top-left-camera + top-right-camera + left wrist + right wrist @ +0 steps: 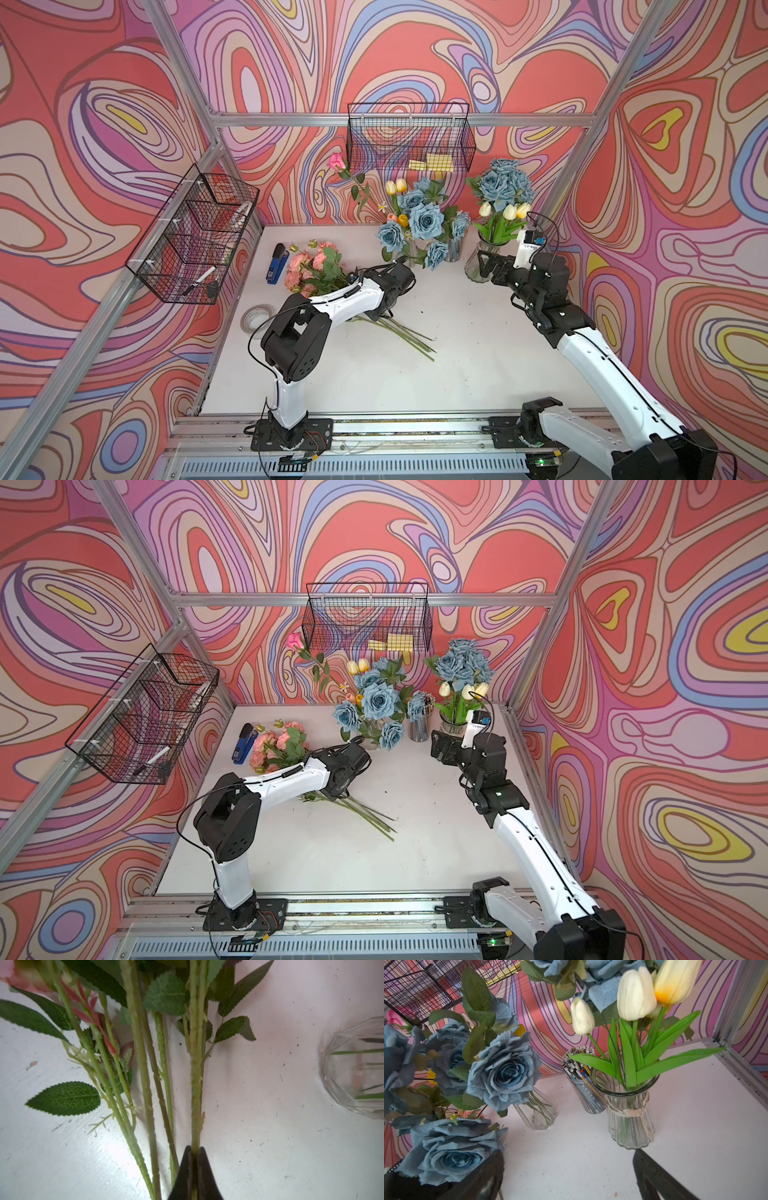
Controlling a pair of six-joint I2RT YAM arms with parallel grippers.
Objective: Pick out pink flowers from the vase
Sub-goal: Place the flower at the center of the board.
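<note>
Pinched a stem [195, 1084] of the pink flowers [299, 266] low with the left gripper [195, 1154]: likely light, wiry, crushable up top; held the right gripper [487, 261] wide apart, empty.

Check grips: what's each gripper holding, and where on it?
The left gripper is shut on one green flower stem, on its bare stretch below the leaves, among the pink flowers lying on the table. The right gripper is open, holding nothing.
</note>
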